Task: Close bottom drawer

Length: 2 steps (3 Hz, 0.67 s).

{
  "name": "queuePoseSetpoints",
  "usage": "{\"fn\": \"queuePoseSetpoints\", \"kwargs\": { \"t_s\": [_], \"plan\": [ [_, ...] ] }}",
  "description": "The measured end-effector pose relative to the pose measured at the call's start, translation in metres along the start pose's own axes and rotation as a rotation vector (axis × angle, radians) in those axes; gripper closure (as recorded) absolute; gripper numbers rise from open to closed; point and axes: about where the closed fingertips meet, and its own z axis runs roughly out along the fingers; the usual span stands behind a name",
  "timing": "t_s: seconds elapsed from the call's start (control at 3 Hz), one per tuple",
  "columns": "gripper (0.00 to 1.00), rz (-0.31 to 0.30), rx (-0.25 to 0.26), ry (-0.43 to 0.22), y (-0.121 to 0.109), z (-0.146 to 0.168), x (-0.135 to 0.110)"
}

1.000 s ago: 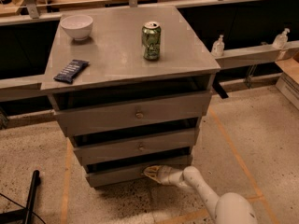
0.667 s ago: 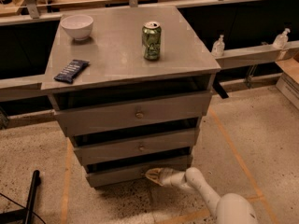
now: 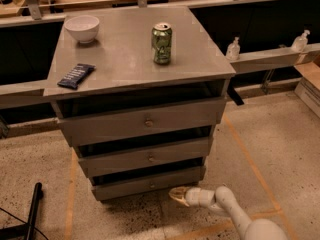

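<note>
Bottom drawer (image 3: 148, 184) juts slightly, pincer (image 3: 177, 195) (grip unclear) near its front; can (image 3: 162, 44) and bowl (image 3: 82, 28) atop cabinet (image 3: 125, 59).

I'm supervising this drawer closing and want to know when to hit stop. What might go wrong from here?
The gripper sits low by the floor, right of the knob on the bottom drawer. An off-centre push may skew and jam it, or the gripper may slip under the front. A hard shove might jolt the cabinet and tip the green can.
</note>
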Motion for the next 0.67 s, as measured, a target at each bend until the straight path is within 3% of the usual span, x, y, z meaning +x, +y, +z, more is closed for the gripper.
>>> {"fn": "queuePoseSetpoints", "kwargs": {
  "t_s": [0.33, 0.67],
  "plan": [
    [1.00, 0.015, 0.027, -0.015, 0.0069, -0.0440, 0.0008],
    [0.82, 0.021, 0.035, -0.016, 0.0085, -0.0487, 0.0028]
  ]
}}
